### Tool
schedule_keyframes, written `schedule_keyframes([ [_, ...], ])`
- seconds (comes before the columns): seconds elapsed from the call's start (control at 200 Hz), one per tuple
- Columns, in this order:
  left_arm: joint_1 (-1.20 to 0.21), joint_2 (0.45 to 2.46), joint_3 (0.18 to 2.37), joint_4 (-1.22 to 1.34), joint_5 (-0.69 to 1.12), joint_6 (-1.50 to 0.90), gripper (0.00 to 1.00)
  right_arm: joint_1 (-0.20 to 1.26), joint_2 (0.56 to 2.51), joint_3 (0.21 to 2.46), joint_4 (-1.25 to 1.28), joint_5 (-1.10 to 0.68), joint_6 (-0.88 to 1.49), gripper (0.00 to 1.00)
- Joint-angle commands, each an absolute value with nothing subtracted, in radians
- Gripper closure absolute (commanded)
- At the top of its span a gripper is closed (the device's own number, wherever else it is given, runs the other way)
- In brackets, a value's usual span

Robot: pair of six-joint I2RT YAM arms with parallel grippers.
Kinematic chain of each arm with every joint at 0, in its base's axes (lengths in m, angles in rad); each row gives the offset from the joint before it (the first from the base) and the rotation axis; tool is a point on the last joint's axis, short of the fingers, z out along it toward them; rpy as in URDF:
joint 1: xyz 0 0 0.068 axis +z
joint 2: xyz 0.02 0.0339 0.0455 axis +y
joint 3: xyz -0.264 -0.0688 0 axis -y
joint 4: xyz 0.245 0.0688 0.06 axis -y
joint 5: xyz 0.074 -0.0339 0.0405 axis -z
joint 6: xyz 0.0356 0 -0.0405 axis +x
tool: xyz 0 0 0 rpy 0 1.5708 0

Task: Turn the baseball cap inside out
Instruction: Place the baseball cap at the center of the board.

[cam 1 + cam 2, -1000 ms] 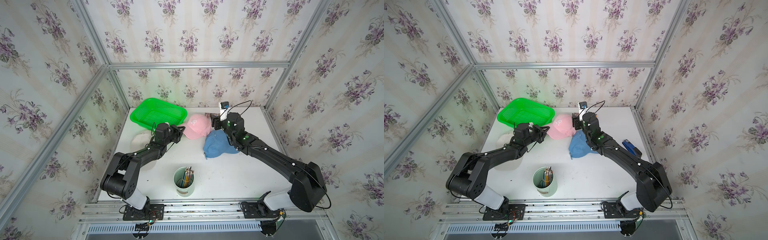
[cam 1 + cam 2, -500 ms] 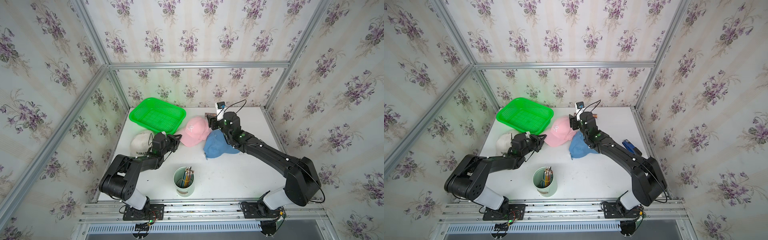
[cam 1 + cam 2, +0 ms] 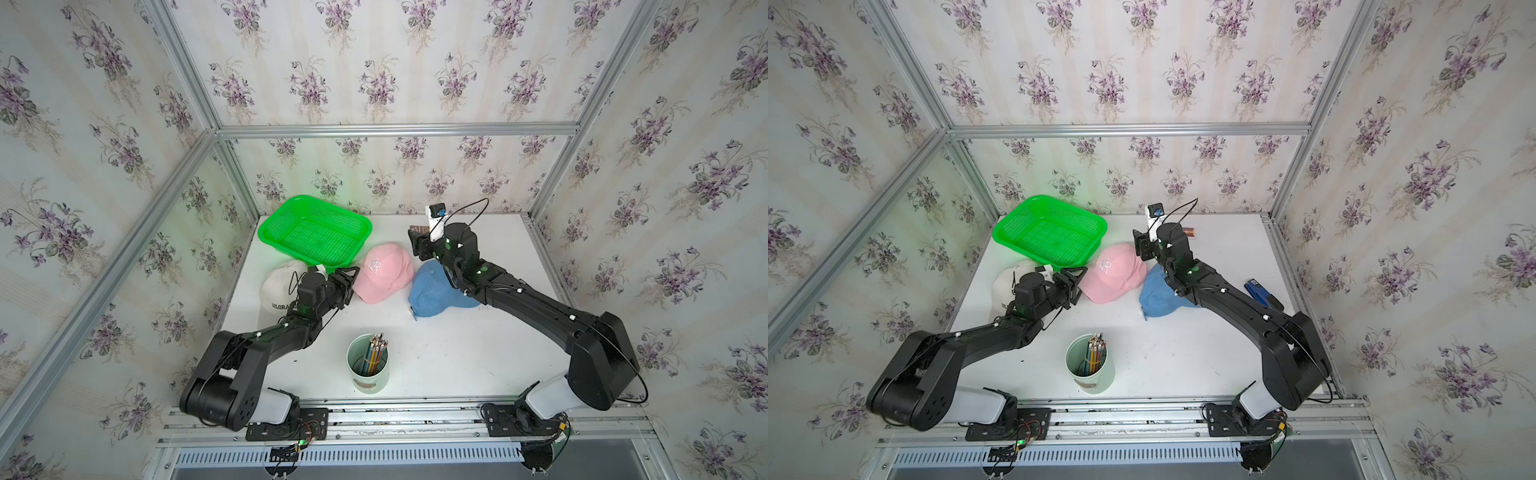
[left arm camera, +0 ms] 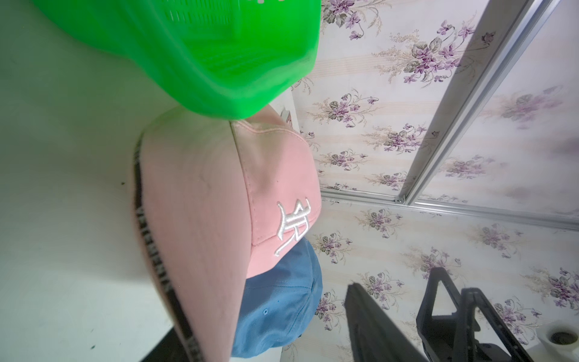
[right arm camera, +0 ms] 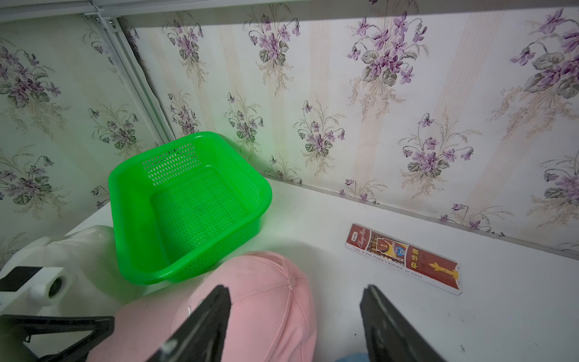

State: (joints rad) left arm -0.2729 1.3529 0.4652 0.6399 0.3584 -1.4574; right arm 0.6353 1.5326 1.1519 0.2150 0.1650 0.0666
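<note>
A pink baseball cap [image 3: 384, 272] [image 3: 1113, 272] lies crown-up in the middle of the table, its brim toward my left gripper. My left gripper [image 3: 347, 276] [image 3: 1073, 278] is open at the brim's edge. In the left wrist view the brim [image 4: 203, 203] runs between the spread fingers [image 4: 369, 319] and nothing is clamped. My right gripper [image 3: 417, 245] [image 3: 1140, 245] hovers open over the far side of the crown. The right wrist view shows the crown [image 5: 266, 288] below the wide-apart fingers [image 5: 206, 322], untouched.
A blue cap [image 3: 432, 295] lies against the pink one's right side, under my right arm. A white cap [image 3: 280, 286] sits behind my left wrist. A green basket [image 3: 266, 230] stands at the back left. A red box [image 5: 402, 258] lies near the back wall. A pencil cup [image 3: 368, 384] is at the front.
My left gripper pulled back toward the front left, dragging the pink cap by its brim, then opened. My right gripper shifted left over the cap and stayed open.
</note>
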Motion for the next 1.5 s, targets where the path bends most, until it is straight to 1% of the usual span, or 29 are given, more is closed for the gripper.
schedule_keyframes([
  [0.0, -0.275, 1.265, 0.464, 0.407, 0.308, -1.368, 0.28, 0.638, 1.536, 1.161, 0.216, 0.16, 0.064, 0.3],
  [0.155, -0.285, 1.124, 0.474, 0.189, 0.263, -1.311, 0.28, 0.643, 1.553, 1.17, 0.215, 0.152, 0.066, 0.3],
  [0.31, -0.285, 1.073, 0.532, -0.068, 0.223, -1.258, 0.28, 0.65, 1.568, 1.193, 0.205, 0.151, 0.064, 0.3],
  [0.38, -0.284, 1.129, 0.577, -0.12, 0.251, -1.208, 0.27, 0.654, 1.569, 1.192, 0.215, 0.147, 0.07, 0.3],
  [0.49, -0.283, 1.294, 0.747, -0.289, 0.314, -1.064, 0.26, 0.66, 1.578, 1.206, 0.212, 0.143, 0.072, 0.3],
  [0.569, -0.29, 1.352, 0.833, -0.391, 0.25, -1.002, 0.24, 0.668, 1.579, 1.216, 0.201, 0.145, 0.065, 0.3],
  [0.664, -0.288, 1.405, 0.934, -0.528, 0.173, -0.926, 0.2, 0.672, 1.566, 1.216, 0.193, 0.153, 0.056, 0.3],
  [0.684, -0.286, 1.448, 0.954, -0.555, 0.172, -0.918, 0.19, 0.672, 1.562, 1.216, 0.192, 0.155, 0.054, 0.3],
  [0.769, -0.288, 1.515, 0.989, -0.581, 0.19, -0.876, 0.18, 0.673, 1.55, 1.218, 0.193, 0.156, 0.051, 0.3],
  [0.889, -0.293, 1.58, 1.012, -0.611, 0.155, -0.836, 0.15, 0.673, 1.535, 1.217, 0.196, 0.149, 0.053, 0.3],
  [0.979, -0.3, 1.54, 0.99, -0.6, 0.13, -0.836, 0.14, 0.672, 1.53, 1.213, 0.194, 0.147, 0.053, 0.3],
  [1.004, -0.303, 1.521, 0.985, -0.599, 0.126, -0.833, 0.12, 0.672, 1.529, 1.213, 0.188, 0.147, 0.051, 0.3],
  [1.024, -0.305, 1.504, 0.981, -0.596, 0.127, -0.83, 0.09, 0.672, 1.529, 1.212, 0.186, 0.145, 0.049, 0.3],
  [1.129, -0.325, 1.424, 1.001, -0.621, 0.123, -0.789, 0.0, 0.672, 1.533, 1.212, 0.173, 0.143, 0.043, 0.29],
  [1.169, -0.335, 1.397, 1.027, -0.641, 0.113, -0.758, 0.01, 0.672, 1.545, 1.223, 0.154, 0.143, 0.042, 0.29],
  [1.229, -0.347, 1.382, 1.095, -0.696, 0.095, -0.704, 0.01, 0.662, 1.57, 1.259, 0.093, 0.127, 0.061, 0.28],
  [1.314, -0.356, 1.405, 1.222, -0.796, 0.031, -0.627, 0.01, 0.625, 1.599, 1.318, -0.015, 0.062, 0.116, 0.22],
  [1.324, -0.357, 1.406, 1.237, -0.806, 0.023, -0.616, 0.01, 0.622, 1.599, 1.322, -0.024, 0.056, 0.12, 0.2],
  [1.329, -0.356, 1.407, 1.247, -0.81, 0.018, -0.612, 0.01, 0.62, 1.6, 1.324, -0.029, 0.055, 0.121, 0.17],
  [1.339, -0.357, 1.406, 1.263, -0.819, 0.006, -0.602, 0.01, 0.619, 1.601, 1.326, -0.037, 0.053, 0.124, 0.07],
  [1.344, -0.357, 1.422, 1.272, -0.823, 0.001, -0.598, 0.01, 0.618, 1.601, 1.327, -0.042, 0.052, 0.124, 0.03],
  [1.354, -0.357, 1.435, 1.286, -0.831, -0.012, -0.59, 0.01, 0.617, 1.601, 1.33, -0.052, 0.052, 0.124, 0.01],
  [1.424, -0.356, 1.461, 1.374, -0.874, -0.105, -0.544, 0.01, 0.614, 1.6, 1.351, -0.119, 0.072, 0.115, 0.0],
  [1.494, -0.354, 1.475, 1.449, -0.883, -0.16, -0.485, 0.01, 0.606, 1.583, 1.349, -0.171, 0.126, 0.124, 0.0],
])
